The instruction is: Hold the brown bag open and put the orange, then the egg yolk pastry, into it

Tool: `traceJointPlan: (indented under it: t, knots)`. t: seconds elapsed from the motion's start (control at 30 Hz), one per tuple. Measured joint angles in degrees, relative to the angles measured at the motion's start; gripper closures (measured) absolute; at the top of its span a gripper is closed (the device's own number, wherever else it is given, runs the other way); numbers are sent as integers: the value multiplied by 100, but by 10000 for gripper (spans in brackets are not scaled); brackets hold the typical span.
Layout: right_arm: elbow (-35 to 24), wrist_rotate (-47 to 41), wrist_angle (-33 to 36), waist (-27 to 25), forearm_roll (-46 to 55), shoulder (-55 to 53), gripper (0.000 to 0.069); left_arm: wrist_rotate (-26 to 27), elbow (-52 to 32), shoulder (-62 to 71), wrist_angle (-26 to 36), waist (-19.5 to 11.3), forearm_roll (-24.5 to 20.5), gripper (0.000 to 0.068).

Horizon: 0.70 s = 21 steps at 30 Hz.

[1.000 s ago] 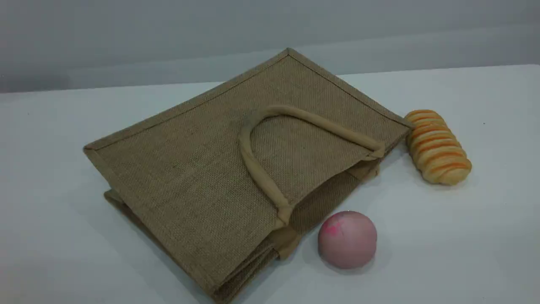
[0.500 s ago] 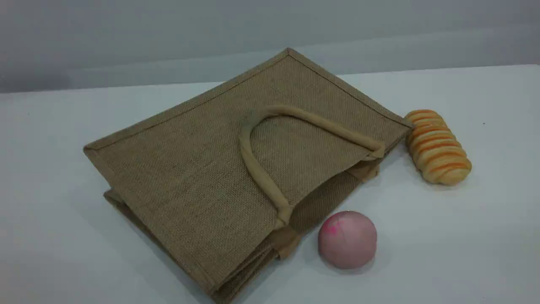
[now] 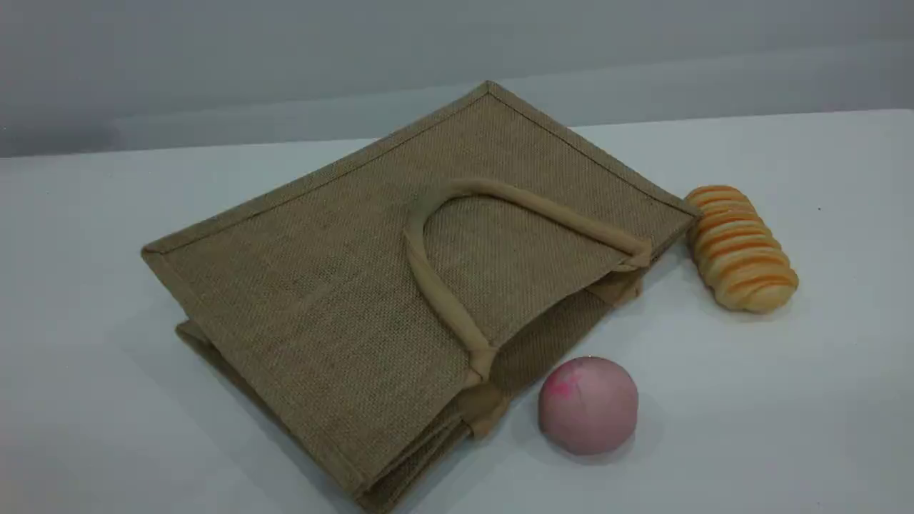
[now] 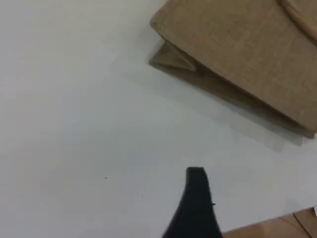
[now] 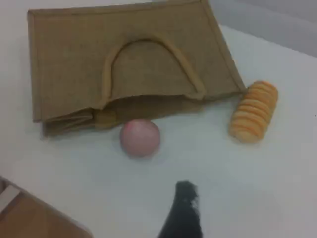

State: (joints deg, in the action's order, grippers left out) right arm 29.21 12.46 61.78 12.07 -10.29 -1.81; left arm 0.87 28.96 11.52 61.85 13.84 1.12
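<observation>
1. From the scene view I see the brown bag (image 3: 343, 285) lying flat on the white desk (image 3: 785, 400), its mouth turned toward the pink ball and the bread roll.
2. One lighter loop handle (image 3: 435, 282) lies folded back over the bag's upper panel. The mouth gapes only slightly beneath it.
3. A smooth pink ball (image 3: 588, 405) sits on the desk just beside the bag's mouth.
4. A long orange-striped bread roll (image 3: 741, 248) lies just beside the bag's right corner; I cannot tell if it touches.
5. The pink ball and the bread roll are likely the orange and the egg yolk pastry.
6. Neither arm shows in the scene view.
7. My left wrist view shows one dark fingertip of the left gripper (image 4: 195, 198) above bare desk, with a corner of the bag well apart from it. The fingers are released and hold nothing.
8. My right wrist view shows one dark fingertip of the right gripper (image 5: 184, 203) over the desk, apart from the pink ball, with the bag beyond it. Those fingers are released too, empty.
</observation>
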Motion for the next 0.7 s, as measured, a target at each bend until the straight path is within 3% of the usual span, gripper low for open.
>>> traceJointPlan:
  t: [0.17, 0.37, 0.43, 0.7]
  knots:
    - [0, 0, 0, 0, -6, 0, 140, 5, 0, -398, 4, -82, 32, 150]
    - [0, 0, 0, 0, -17, 0, 140, 10, 0, -864, 4, -1047, 44, 150]
    - [0, 0, 0, 0, -17, 0, 140, 10, 0, -932, 4, -1234, 44, 150]
    - [0, 5, -5, 0, -17, 0, 140, 10, 0, -1156, 7, -1264, 44, 150]
